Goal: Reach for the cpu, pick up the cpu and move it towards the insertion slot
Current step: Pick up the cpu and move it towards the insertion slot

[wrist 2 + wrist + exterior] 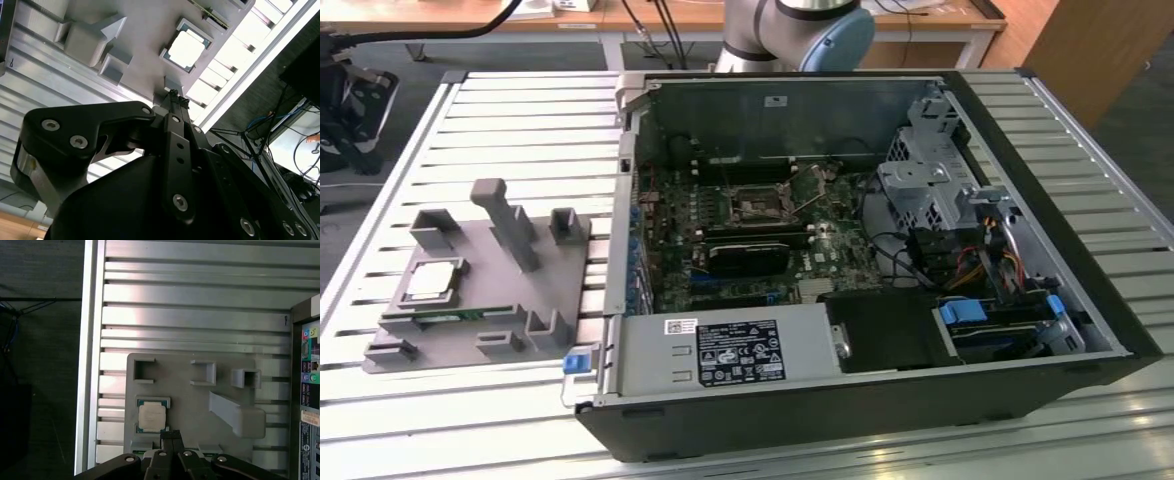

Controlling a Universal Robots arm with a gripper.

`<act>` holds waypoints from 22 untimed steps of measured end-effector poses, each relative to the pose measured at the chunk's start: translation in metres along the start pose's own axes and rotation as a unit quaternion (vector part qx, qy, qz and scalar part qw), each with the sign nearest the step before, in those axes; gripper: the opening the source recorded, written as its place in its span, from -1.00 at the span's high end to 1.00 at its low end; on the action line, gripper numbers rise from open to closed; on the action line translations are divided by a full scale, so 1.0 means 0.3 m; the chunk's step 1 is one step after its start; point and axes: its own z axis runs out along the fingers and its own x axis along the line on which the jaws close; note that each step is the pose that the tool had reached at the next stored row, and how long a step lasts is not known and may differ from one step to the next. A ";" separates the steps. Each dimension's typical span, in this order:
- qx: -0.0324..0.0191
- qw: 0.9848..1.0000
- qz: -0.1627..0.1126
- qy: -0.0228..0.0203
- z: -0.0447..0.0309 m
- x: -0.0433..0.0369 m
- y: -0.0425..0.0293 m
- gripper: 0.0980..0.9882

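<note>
The cpu (151,417) sat in a square recess of the grey fixture (200,405) on the slatted table (190,315), well below the gripper (171,433), its fingers pressed together.

Robotics lab, slatted alu bench (520,110) — open PC (854,405)

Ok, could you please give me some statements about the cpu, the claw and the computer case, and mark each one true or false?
1. The cpu lies in a square recess of the grey fixture. True.
2. The claw holds the cpu. False: the claw is shut on nothing, and the cpu lies in the fixture.
3. The grey fixture stands at the exterior view's left of the computer case. True.
4. The computer case is closed. False: its side is open, and the motherboard shows with the insertion slot.
</note>
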 end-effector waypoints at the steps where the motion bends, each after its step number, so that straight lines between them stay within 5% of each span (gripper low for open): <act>1: 0.000 1.000 0.000 0.000 0.000 0.000 0.000 0.98; 22: 0.000 1.000 0.000 0.000 0.034 0.015 -0.016 0.98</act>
